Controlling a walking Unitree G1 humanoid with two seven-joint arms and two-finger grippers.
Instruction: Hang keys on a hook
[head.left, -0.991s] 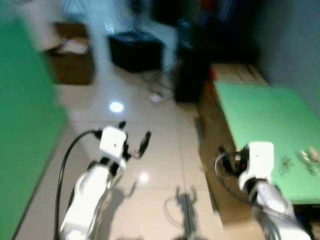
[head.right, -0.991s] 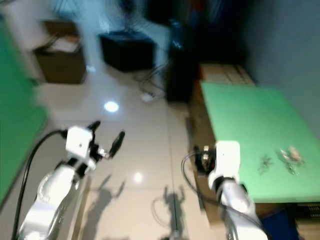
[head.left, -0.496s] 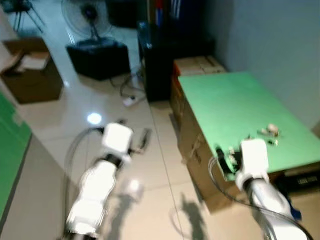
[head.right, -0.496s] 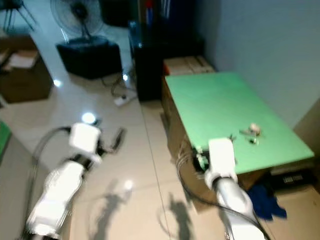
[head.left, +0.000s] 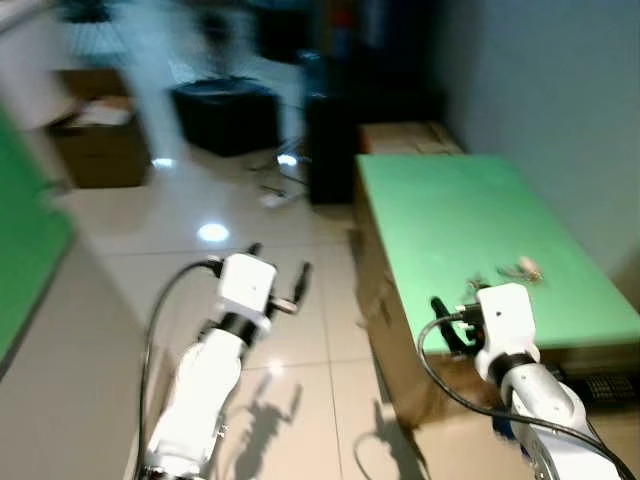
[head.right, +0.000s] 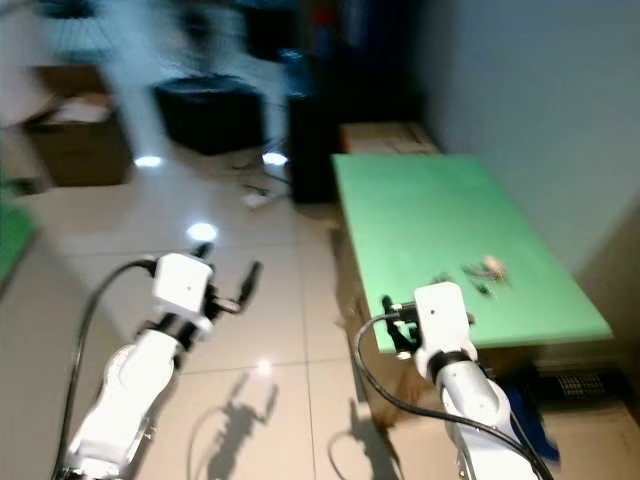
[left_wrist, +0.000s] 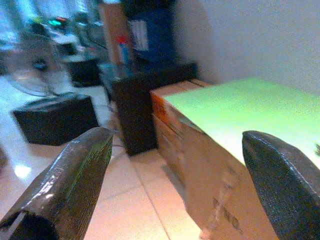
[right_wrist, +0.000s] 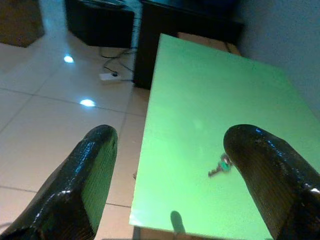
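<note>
Keys (right_wrist: 220, 166) lie flat on the green bench (right_wrist: 200, 100), toward its right edge, nearer the front corner than the back. I judge them light, stiff, loose and prone to skid; best taken at the ring or bow. Right gripper (right_wrist: 185, 180) spread wide, short of the bench's front edge; left gripper (left_wrist: 175, 185) spread over the floor (head.left: 300, 350). Head views blurred; no hook made out.

Glossy pale tiled floor (head.left: 280, 330) mirroring ceiling lights; green-topped table (head.right: 420, 215) against a plain grey wall (head.right: 520, 110); dark cabinet (left_wrist: 145, 107) behind; black box (head.left: 225, 115), cardboard box (head.left: 95, 150), standing fan (left_wrist: 35, 67) further back.
</note>
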